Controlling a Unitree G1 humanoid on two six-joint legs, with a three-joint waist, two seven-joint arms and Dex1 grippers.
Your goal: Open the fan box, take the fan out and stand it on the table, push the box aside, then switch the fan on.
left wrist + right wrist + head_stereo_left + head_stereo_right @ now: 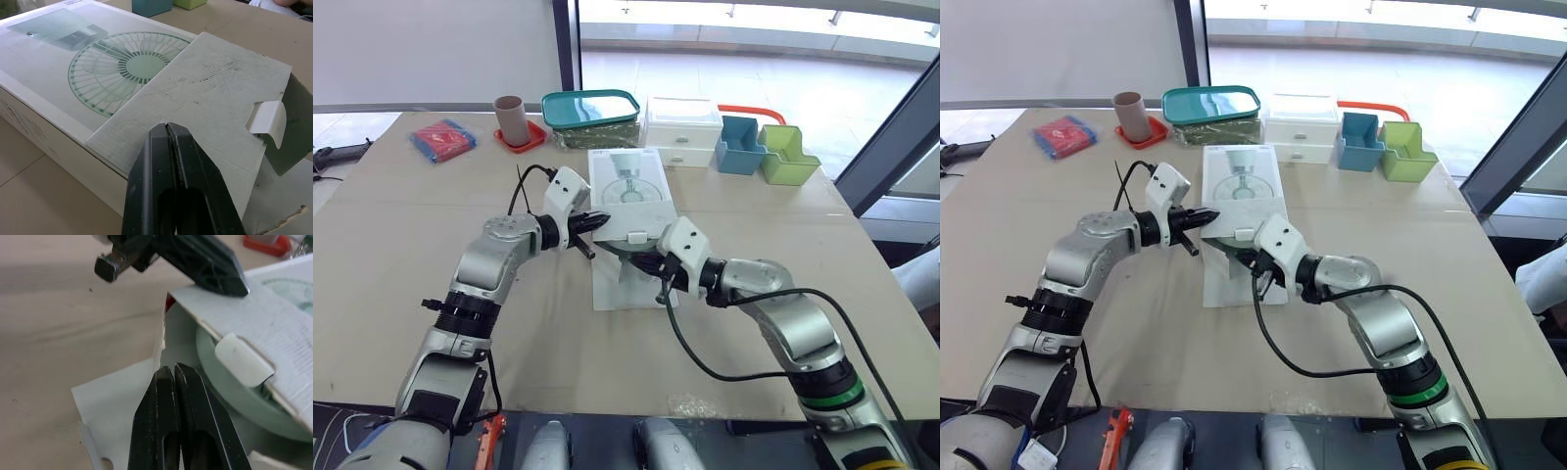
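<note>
You're pinning the flap (210, 93) back with the clenched left gripper (598, 221); the right gripper (173, 368), also clenched, is needing to open around the fan (230, 396).

Beige desk (401, 255): fan box (628, 186) at centre; far side w/ red packet (442, 139), cup (510, 117), teal tray (591, 110), white drawers (682, 130), blue bin (740, 145), green bin (787, 157).
</note>
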